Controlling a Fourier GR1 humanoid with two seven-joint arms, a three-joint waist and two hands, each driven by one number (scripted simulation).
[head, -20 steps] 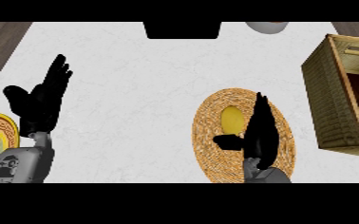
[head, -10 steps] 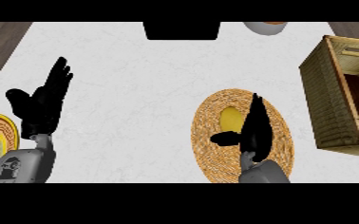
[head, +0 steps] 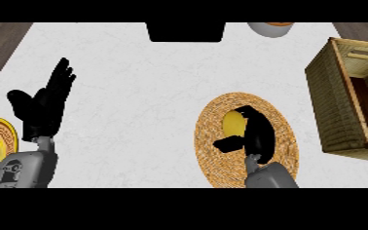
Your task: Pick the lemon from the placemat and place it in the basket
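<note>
A yellow lemon [head: 232,122] lies on the round woven placemat [head: 212,162] at the lower right of the counter. My right hand [head: 257,135] is over the placemat, its fingers bent down along the lemon's right side and its thumb sticking out to the left below the fruit. Only the edge of the lemon is hidden by the hand. The wicker basket [head: 330,105] stands at the right edge, its dark inside open to the top. My left hand [head: 45,103] rests open at the left, fingers up.
A black block [head: 186,31] sits at the counter's far edge, with a grey bowl [head: 270,28] to its right. A yellow round thing [head: 6,135] shows at the left edge beside my left forearm.
My right hand's fingers have bent down from straight and now curve beside the lemon. The left hand has stayed in place.
</note>
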